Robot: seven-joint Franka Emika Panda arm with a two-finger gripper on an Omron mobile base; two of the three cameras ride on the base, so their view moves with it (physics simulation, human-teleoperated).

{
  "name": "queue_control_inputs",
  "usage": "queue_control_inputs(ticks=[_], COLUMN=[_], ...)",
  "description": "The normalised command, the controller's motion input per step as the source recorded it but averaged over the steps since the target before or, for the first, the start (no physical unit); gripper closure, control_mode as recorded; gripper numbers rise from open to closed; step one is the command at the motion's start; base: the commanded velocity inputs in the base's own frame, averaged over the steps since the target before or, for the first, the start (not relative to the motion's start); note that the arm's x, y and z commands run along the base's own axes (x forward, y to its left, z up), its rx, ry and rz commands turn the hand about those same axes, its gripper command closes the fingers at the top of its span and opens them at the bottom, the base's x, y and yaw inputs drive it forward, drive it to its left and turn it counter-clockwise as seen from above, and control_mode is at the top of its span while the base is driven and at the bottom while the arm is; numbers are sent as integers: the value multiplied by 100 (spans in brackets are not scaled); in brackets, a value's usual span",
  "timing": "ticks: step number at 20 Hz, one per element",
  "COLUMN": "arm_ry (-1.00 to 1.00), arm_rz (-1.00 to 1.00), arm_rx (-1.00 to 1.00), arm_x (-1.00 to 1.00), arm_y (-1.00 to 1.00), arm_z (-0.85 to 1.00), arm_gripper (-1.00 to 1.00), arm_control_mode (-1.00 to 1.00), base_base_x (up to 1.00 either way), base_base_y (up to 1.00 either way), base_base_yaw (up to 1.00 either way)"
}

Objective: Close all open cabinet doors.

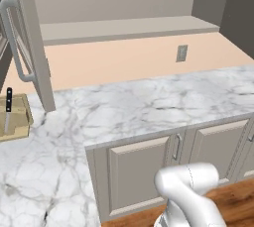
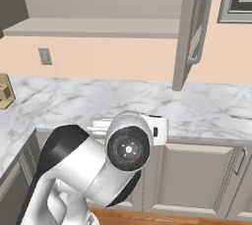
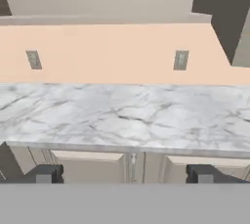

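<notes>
Item: my gripper, fingers spread, empty. Open cabinet door stands up to my right; best pushed flat near its bar handle.

A white marble worktop with grey veining runs along the peach wall and turns a corner toward the camera at 7 o'clock in the left base view. On that near leg, at 9 o'clock, a tan wooden knife block rests on the marble with a black-handled knife standing upright in it. In the right base view the block sits at 9 o'clock.
</notes>
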Motion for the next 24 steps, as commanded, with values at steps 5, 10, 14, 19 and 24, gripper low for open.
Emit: queue_control_inputs(ticks=[5, 10, 14, 19, 24], arm_ry=[-57, -42, -1, 8, 6], arm_rz=[26, 22, 7, 9, 12], arm_rx=[30, 12, 0, 1, 3], arm_x=[27, 47, 100, 100, 59], arm_y=[-100, -92, -90, -100, -56], arm_z=[99, 56, 0, 0, 0], arm_gripper=[-100, -100, -100, -100, -100], arm_control_mode=[-100, -100, -100, -100, -100], base_base_x=[0, 0, 0, 0, 0], base_base_y=[0, 0, 0, 0, 0], base_base_yaw=[0, 0, 0, 0, 0])
